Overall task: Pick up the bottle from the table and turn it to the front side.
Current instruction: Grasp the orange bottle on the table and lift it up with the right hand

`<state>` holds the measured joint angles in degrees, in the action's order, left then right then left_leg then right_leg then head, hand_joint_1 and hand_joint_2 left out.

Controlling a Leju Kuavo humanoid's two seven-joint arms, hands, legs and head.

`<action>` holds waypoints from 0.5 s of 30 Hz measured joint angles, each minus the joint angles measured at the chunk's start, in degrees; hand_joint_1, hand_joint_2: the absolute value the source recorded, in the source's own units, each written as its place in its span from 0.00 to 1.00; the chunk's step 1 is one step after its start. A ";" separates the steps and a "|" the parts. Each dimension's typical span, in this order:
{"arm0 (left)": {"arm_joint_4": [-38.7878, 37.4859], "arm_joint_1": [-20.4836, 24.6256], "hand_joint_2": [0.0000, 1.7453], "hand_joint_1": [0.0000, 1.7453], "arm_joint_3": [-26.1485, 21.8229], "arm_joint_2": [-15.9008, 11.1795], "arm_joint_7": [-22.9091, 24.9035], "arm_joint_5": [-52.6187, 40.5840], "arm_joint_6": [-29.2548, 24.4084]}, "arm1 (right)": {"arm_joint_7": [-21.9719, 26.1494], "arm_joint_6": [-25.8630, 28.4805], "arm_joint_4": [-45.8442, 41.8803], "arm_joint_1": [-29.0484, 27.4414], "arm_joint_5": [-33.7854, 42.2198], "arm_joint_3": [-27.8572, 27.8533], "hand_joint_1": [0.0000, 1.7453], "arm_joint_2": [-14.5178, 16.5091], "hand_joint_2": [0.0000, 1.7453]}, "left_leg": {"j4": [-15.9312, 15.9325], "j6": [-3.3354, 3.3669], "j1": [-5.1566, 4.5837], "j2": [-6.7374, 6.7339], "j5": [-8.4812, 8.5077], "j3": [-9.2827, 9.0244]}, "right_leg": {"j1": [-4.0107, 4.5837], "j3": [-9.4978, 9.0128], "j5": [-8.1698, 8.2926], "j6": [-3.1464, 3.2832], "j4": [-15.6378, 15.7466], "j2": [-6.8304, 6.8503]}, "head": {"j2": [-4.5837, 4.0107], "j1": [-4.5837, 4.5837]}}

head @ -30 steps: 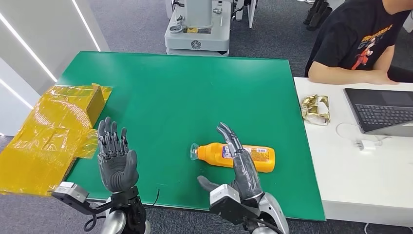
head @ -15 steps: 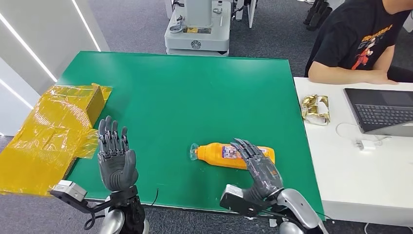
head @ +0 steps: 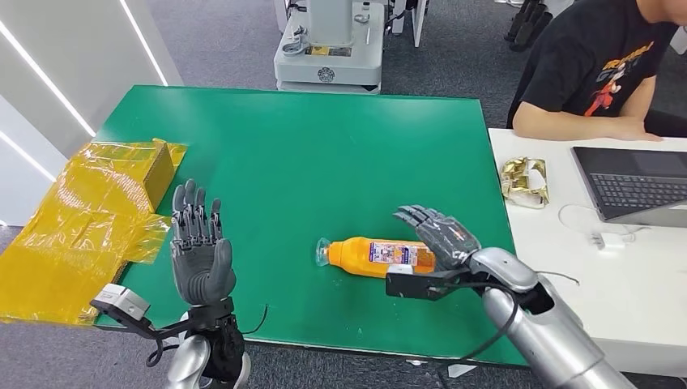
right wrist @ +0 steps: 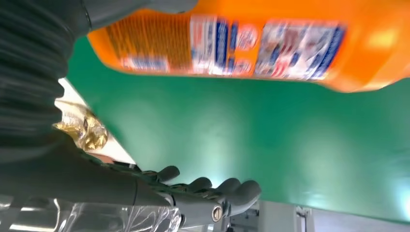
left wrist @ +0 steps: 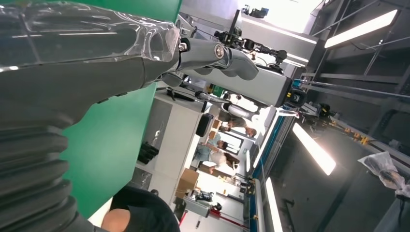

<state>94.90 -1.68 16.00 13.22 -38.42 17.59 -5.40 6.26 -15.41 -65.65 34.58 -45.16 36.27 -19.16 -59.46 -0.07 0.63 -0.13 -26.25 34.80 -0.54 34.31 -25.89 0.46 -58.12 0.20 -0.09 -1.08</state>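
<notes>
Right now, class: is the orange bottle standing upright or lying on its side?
Lying on its side: the orange bottle stretches lengthwise along the green table, cap toward the robot's left.

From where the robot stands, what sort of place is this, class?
Probably an office used as a robot lab: grey carpet floor, a person at a laptop, and another machine's base beyond the green table.

Head view looks down on the green table [head: 324, 154]; wrist views sit close, sharing it.
</notes>
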 joint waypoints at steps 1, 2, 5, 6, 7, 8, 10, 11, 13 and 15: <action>-0.15 0.25 1.00 0.00 0.00 0.00 0.02 0.13 0.01 | 0.29 -0.11 2.23 2.11 0.15 1.08 0.00 0.21 1.00 | 0.00 0.01 0.00 0.02 0.01 0.00 | 0.00 0.00 0.00 0.00 0.00 0.02 | 0.00 -0.01; -0.27 0.43 1.00 0.00 0.00 0.00 0.03 0.21 0.01 | 0.45 -0.23 4.21 3.95 0.20 2.10 0.00 0.41 1.00 | -0.01 0.01 0.00 0.03 0.02 0.00 | 0.00 -0.01 0.00 0.00 0.00 0.03 | 0.00 -0.01; -0.48 0.76 1.00 0.00 0.00 -0.01 0.07 0.32 -0.01 | 0.57 -0.60 8.57 7.67 0.20 4.46 0.00 0.91 1.00 | -0.01 0.01 0.00 0.07 0.02 0.03 | 0.00 -0.01 0.00 0.00 0.00 0.07 | 0.00 0.00; -0.52 0.83 1.00 0.00 0.00 -0.02 0.10 0.40 -0.04 | 0.59 -0.91 9.75 8.60 0.21 5.14 0.00 1.07 1.00 | -0.01 0.01 0.00 0.08 0.02 0.05 | 0.00 -0.01 0.00 0.00 0.01 0.08 | 0.00 0.00; -0.58 0.89 1.00 0.00 0.00 -0.03 0.15 0.52 -0.14 | 0.74 -1.44 10.96 9.56 0.32 5.91 0.00 1.28 1.00 | -0.01 0.01 0.00 0.08 0.01 0.07 | 0.00 0.00 0.00 0.00 0.01 0.07 | 0.00 0.00; -0.64 0.96 1.00 0.00 0.00 -0.06 0.19 0.66 -0.28 | 0.98 -2.08 12.18 10.58 0.50 6.72 0.00 1.49 1.00 | -0.01 0.02 -0.01 0.08 0.01 0.07 | 0.00 0.01 0.00 0.00 0.01 0.07 | 0.00 -0.01; -0.82 1.13 1.00 0.00 0.00 -0.14 0.21 0.96 -0.60 | 1.83 -3.37 14.96 12.88 1.05 8.50 0.00 1.99 1.00 | -0.02 0.02 -0.01 0.07 0.01 0.08 | 0.00 0.02 0.00 -0.01 0.02 0.06 | 0.00 0.00; -0.93 1.21 1.00 0.00 0.00 -0.18 0.21 1.09 -0.72 | 2.27 -3.76 16.25 13.98 1.31 9.30 0.00 2.27 1.00 | -0.02 0.02 -0.01 0.07 0.01 0.08 | 0.00 0.02 0.00 -0.01 0.02 0.07 | 0.00 0.00; -1.23 1.44 1.00 0.00 0.00 -0.23 0.20 1.40 -0.93 | 3.27 -4.51 18.92 16.03 1.97 10.83 0.00 3.00 1.00 | -0.02 0.02 -0.01 0.07 0.01 0.08 | 0.00 0.02 0.00 -0.01 0.02 0.07 | 0.00 -0.01; -1.56 1.79 1.00 0.00 0.00 -0.29 0.19 1.69 -1.14 | 4.28 -5.35 21.37 17.61 2.80 12.29 0.00 3.78 1.00 | -0.02 0.02 0.00 0.08 0.01 0.07 | 0.00 0.02 0.00 -0.01 0.02 0.07 | 0.00 -0.01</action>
<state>93.33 0.11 16.00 12.93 -38.23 19.28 -6.55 10.55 -20.76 -44.28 52.19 -42.36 48.56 -15.38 -59.49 -0.05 0.63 -0.05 -26.24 34.87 -0.54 34.33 -25.89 0.45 -58.09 0.28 -0.09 -1.09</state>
